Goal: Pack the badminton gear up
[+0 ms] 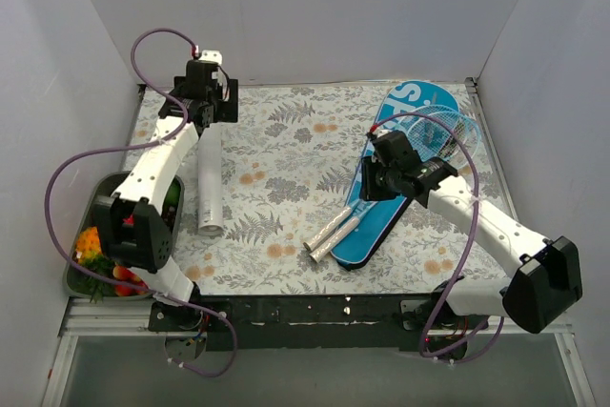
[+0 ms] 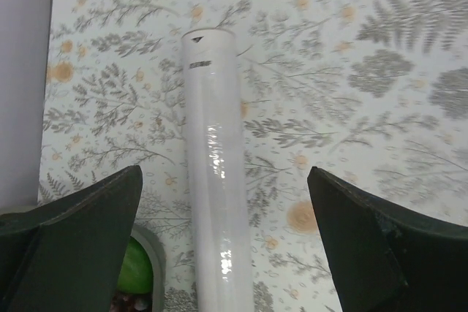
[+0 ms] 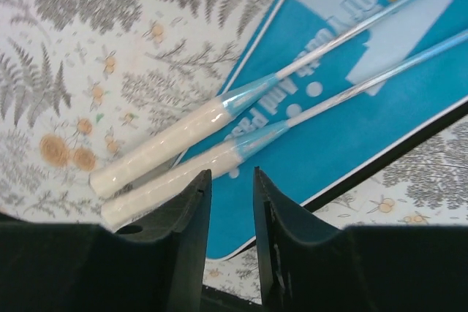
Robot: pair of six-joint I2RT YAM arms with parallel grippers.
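Left gripper (image 1: 212, 94), upper left in top view, hovers over far end of white cardboard tube (image 1: 210, 183); right gripper (image 1: 374, 178) sits right of centre over blue cover (image 1: 396, 178), two rackets (image 1: 335, 233) w/ handles sticking off its lower-left edge. Fruit tray (image 1: 95, 199) at left edge.

Left wrist: jaws spread wide, tube (image 2: 213, 173) centred btwn them, untouched.

Right wrist: fingers (image 3: 186, 228) nearly closed, narrow gap, gripping nothing; racket handles (image 3: 157, 144) just above, left of centre.

White tube (image 1: 210, 181) lies flat, left of centre. Two rackets (image 1: 335, 233) rest side by side across blue cover (image 1: 400, 176), right.
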